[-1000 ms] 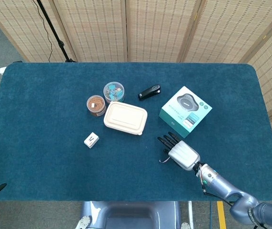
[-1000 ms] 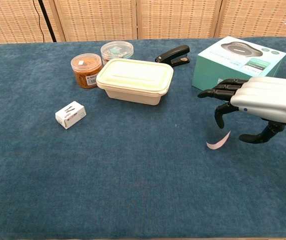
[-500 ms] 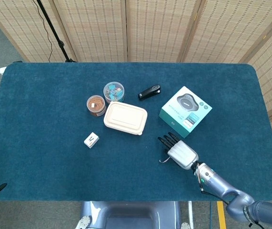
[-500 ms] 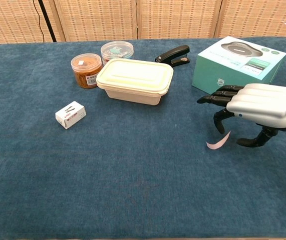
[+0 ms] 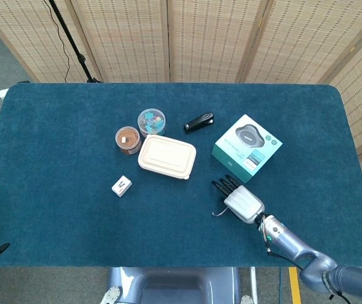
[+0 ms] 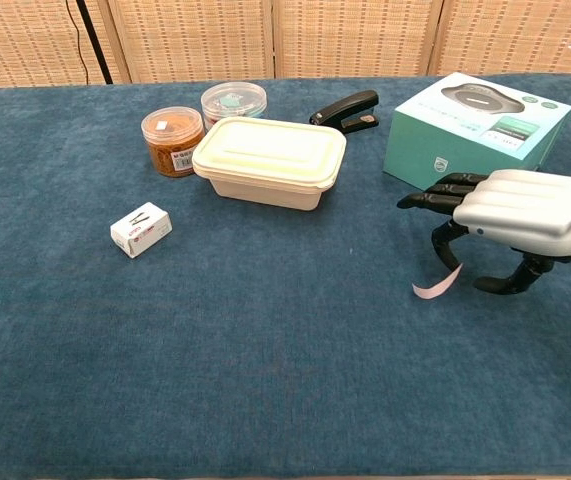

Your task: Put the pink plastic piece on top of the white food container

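Pink plastic piece lies right of container.

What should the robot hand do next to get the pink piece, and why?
Probably close the fingers on the pink plastic piece. The right robot hand hovers over it with fingers apart, holding nothing, and the piece lies on the table, far from the white food container.

Pink plastic piece; cream-white food container; teal box; dark blue table; silver-and-black right hand.
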You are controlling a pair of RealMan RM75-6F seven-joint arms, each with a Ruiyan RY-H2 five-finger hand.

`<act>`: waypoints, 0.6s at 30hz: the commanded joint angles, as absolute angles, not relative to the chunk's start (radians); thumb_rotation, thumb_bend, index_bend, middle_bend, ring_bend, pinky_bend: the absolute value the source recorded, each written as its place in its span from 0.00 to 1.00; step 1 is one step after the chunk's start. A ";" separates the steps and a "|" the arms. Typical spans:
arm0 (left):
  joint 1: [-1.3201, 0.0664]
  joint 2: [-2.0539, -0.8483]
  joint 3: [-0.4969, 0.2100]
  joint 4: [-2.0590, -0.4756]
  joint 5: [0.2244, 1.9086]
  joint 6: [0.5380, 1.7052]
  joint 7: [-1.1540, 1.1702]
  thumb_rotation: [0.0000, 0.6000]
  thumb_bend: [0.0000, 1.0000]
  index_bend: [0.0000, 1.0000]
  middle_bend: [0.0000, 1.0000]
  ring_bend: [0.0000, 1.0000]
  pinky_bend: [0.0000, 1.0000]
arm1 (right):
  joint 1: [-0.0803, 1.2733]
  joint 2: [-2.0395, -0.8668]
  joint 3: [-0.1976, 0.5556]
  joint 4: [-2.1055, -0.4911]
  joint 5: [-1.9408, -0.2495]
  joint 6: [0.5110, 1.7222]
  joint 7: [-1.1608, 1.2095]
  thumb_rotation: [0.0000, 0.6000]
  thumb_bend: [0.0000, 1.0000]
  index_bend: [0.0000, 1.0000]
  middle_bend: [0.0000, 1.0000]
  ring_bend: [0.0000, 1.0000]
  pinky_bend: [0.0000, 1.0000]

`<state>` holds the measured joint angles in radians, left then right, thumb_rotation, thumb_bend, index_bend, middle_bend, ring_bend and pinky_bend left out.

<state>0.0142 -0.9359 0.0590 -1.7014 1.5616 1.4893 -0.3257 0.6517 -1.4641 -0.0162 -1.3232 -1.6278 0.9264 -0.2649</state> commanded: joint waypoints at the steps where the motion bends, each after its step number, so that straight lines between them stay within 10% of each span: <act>1: 0.014 -0.936 0.059 -1.702 1.562 1.489 -0.325 1.00 0.00 0.00 0.00 0.00 0.00 | 0.653 -1.465 -0.018 -1.323 -1.627 0.926 -0.264 1.00 0.40 0.49 0.00 0.00 0.00; 18: 0.015 -0.934 0.058 -1.698 1.560 1.493 -0.338 1.00 0.00 0.00 0.00 0.00 0.00 | 0.658 -1.484 -0.023 -1.316 -1.614 0.927 -0.269 1.00 0.45 0.55 0.00 0.00 0.00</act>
